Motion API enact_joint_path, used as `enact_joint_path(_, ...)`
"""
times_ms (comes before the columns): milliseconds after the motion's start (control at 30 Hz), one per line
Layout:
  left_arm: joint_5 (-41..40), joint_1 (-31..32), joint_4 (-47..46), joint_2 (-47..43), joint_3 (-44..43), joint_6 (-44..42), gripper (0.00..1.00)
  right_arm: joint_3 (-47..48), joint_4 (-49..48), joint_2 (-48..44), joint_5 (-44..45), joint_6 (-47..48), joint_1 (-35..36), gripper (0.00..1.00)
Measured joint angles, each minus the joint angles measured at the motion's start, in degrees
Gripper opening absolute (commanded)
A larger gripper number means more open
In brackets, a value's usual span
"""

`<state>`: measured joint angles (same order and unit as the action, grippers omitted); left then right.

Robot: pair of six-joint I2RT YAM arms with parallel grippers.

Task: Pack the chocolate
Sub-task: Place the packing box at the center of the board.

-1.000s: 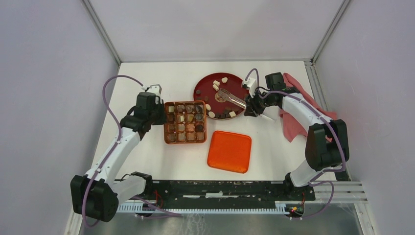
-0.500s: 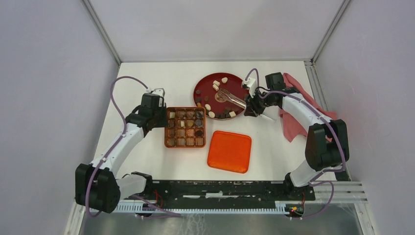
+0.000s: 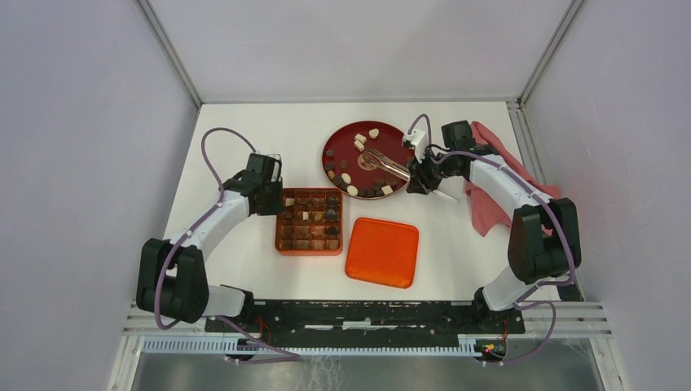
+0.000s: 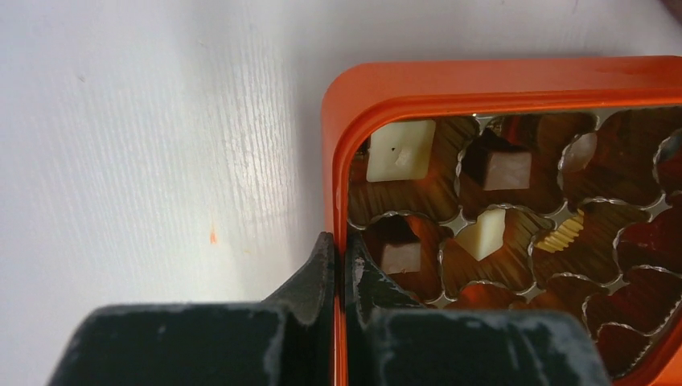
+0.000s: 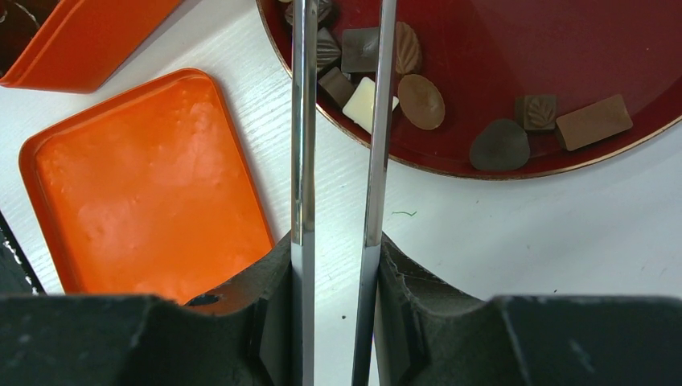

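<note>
Chocolate (image 5: 421, 102): small pieces in two places, some in the cups of the orange box (image 4: 482, 76), the rest loose on the red plate (image 5: 563, 40).
Lid (image 3: 381, 252): one, orange, flat on the table (image 3: 244, 130) nearest my bases, just right of the box.
Box cups: a four-by-four grid, several filled. In the corner I hold, I count two cream cubes and two dark ones.
My left claw (image 4: 338, 249): pinched tight on the box's left wall, one finger outside and one inside.
Plate load: about ten pieces in my right wrist view, one cream. From above there are roughly six cream among the dark.
Tongs (image 5: 303, 121): one pair, metal, two arms crossing the plate's rim.
My right claw (image 5: 334, 257): part-way closed, gripping the tongs by both arms.
Cloth (image 3: 497, 175): one, pink, by my right arm at the table's right edge.
</note>
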<state>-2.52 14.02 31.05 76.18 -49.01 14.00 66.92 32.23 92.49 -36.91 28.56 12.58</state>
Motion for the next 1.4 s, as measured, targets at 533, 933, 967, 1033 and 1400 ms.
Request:
enact_joint_path(533, -0.15, -0.07, 3.30, 7.30, -2.67, 0.02, 0.24, 2.36, 0.74, 8.41, 7.58, 1.44, 5.14, 0.38)
enact_joint_path(933, -0.76, -0.07, 4.28, 3.50, -3.89, 0.04, 0.46, 14.80, 4.28, 17.51, 13.09, 1.75, 9.46, 0.40)
enact_joint_path(967, -0.72, -0.07, 4.02, 1.88, -3.91, 0.02, 0.50, 16.24, 4.68, 18.51, 13.42, 1.73, 9.53, 0.40)
enact_joint_path(1033, -0.52, -0.07, 3.48, -2.08, -3.87, -0.02, 0.57, 18.58, 5.49, 20.15, 13.84, 1.73, 9.55, 0.40)
enact_joint_path(1400, -0.39, -0.07, -5.07, -21.81, 1.07, 0.00, 0.60, 22.77, 8.31, 23.47, 15.08, 1.55, 10.12, 0.45)
